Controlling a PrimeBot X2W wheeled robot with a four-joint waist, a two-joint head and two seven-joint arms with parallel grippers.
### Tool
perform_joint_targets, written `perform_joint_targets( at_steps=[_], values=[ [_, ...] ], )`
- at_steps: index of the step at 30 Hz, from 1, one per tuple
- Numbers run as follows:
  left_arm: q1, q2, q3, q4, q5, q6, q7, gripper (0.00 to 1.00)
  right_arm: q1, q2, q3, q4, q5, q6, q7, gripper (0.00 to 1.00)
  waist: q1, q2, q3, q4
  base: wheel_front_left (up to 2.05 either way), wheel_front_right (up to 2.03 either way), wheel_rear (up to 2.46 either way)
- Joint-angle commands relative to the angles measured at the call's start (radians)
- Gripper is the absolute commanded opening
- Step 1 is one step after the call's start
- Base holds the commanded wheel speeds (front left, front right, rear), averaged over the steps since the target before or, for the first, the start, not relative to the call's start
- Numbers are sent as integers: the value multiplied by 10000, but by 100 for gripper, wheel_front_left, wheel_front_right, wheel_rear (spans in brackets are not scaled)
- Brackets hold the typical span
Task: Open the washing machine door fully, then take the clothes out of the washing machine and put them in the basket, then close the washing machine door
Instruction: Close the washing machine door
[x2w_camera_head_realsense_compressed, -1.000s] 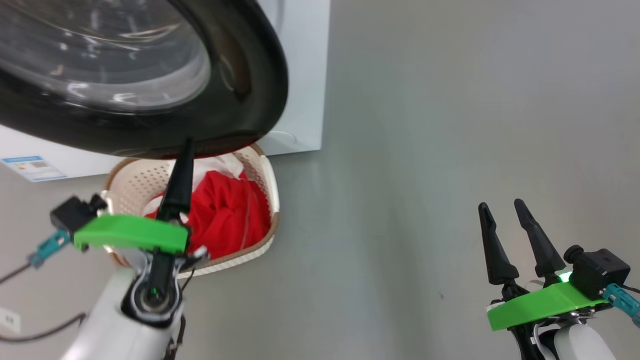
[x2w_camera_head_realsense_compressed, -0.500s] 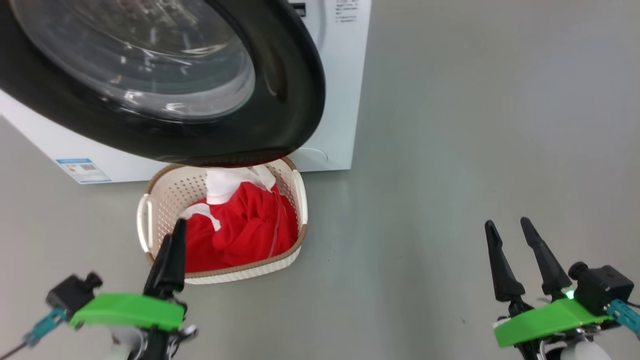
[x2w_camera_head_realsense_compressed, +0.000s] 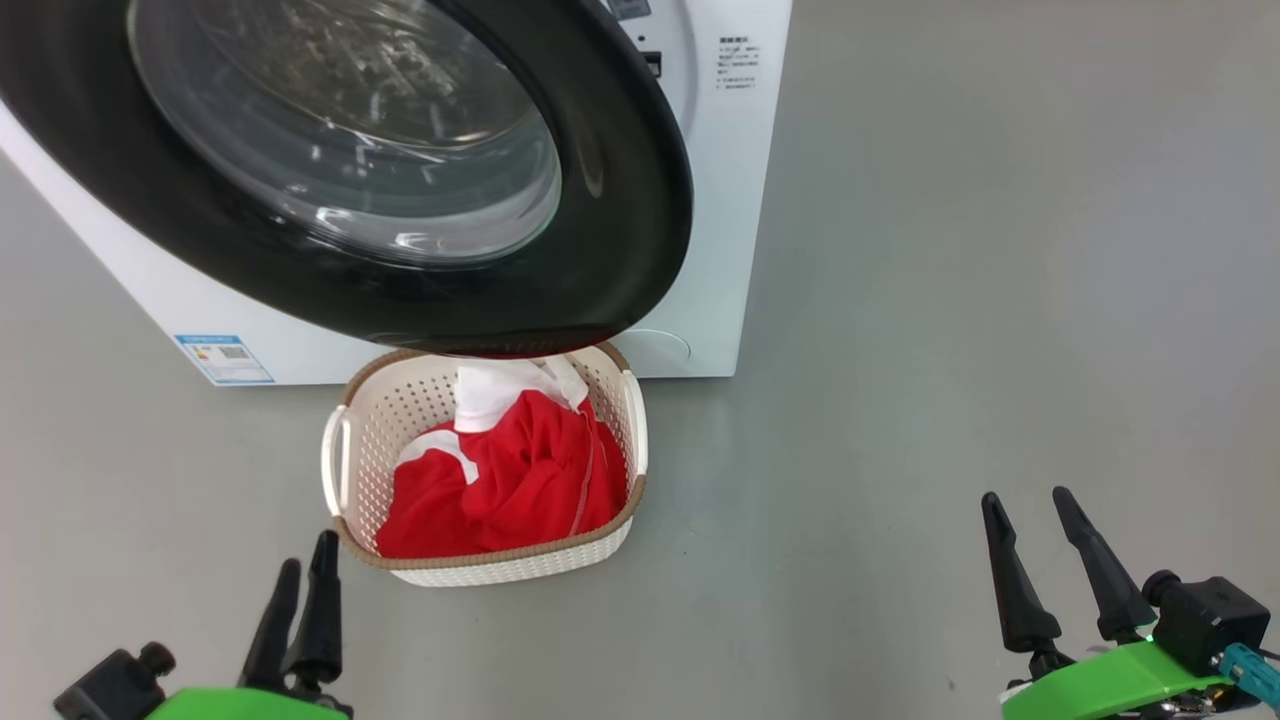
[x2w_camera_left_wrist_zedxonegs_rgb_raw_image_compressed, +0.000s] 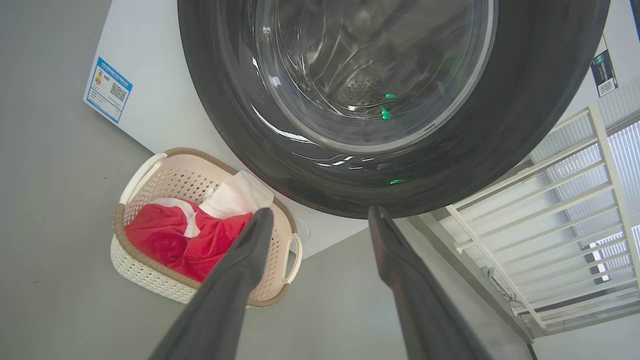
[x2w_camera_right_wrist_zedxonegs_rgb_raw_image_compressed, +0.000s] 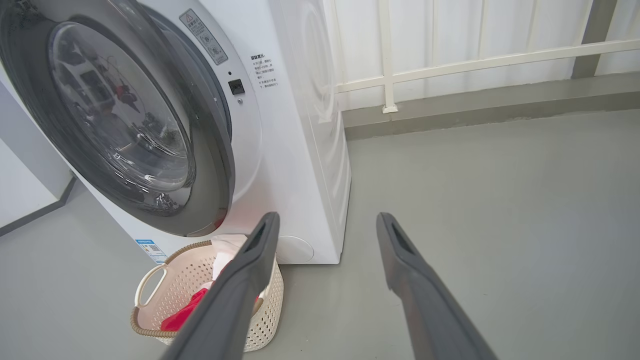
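The washing machine door (x2w_camera_head_realsense_compressed: 620, 200) is cut off by the top and left edges of the head view. The far rim of the basket (x2w_camera_head_realsense_compressed: 510, 570) is hidden behind it.

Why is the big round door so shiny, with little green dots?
Head view: the washing machine door has white streaks of glare on its glass. Left wrist view: the green specks are probably reflections. Right wrist view: the room shows mirrored in it.

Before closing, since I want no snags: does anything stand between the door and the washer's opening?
Nothing visible does. The basket with the clothes sits on the floor below the door.
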Motion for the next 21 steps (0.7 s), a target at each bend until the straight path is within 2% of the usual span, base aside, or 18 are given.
perform_joint_targets(
  at_steps=[1, 6, 7, 21],
  values=[
    [38, 242, 477, -299, 478, -63, -121, 100, -15, -164, 196, -217, -45, 2, -65, 100, 0, 0, -72, 73, 0, 0, 0],
    [413, 139, 1006, -427, 1876, -63, -121, 100, 120, -173, 193, -209, -57, 2, -65, 100, 0, 0, -179, 123, 0, 0, 0],
    [579, 101, 1235, -485, 2678, -63, -121, 100, 171, -175, 196, -205, -58, 2, -65, 100, 0, 0, -221, 127, 0, 0, 0],
    [1295, -841, 2500, -1715, 7365, -63, -122, 100, 251, -224, 159, -233, -78, 2, -65, 100, 0, 0, -233, 235, 0, 0, 0]
  ],
)
